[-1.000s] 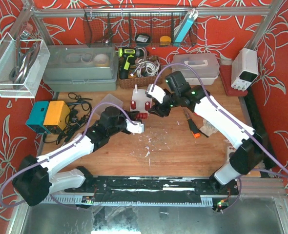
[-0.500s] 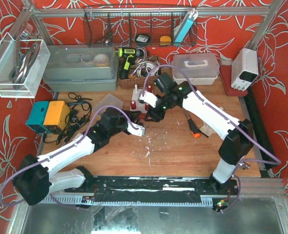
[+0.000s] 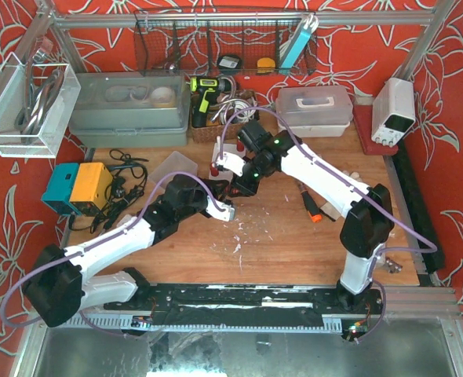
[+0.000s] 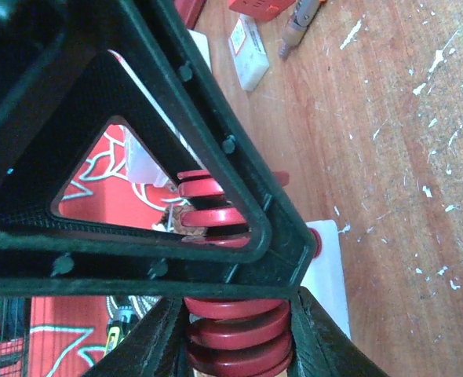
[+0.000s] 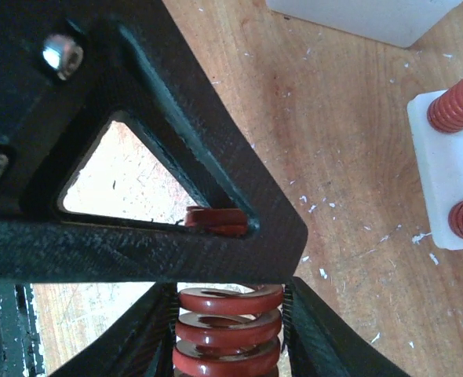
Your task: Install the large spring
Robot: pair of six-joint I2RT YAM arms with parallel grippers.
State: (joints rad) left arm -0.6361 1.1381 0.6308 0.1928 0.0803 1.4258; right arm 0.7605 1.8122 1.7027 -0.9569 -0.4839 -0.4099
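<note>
The large red spring [image 4: 235,326] sits between the two fingers of my left gripper [image 4: 238,314], which is shut on it. My right gripper [image 5: 227,318] is closing on the same spring [image 5: 227,330] from the other side. In the top view the two grippers meet at mid-table, left [image 3: 223,198] and right [image 3: 236,185], and hide most of the spring. The white base block [image 3: 222,162] with red springs on its posts stands just behind them. It also shows in the right wrist view [image 5: 443,165] and in the left wrist view [image 4: 329,275].
An orange-handled screwdriver [image 3: 313,204] lies to the right. A clear plastic lid [image 3: 173,165], black cables [image 3: 125,169] and a blue and yellow device [image 3: 78,186] are on the left. Bins, a basket [image 3: 216,126] and a white box [image 3: 314,106] line the back.
My right gripper has swung left and down from beside the white block onto the spring held by my left gripper. The left arm has barely moved.
</note>
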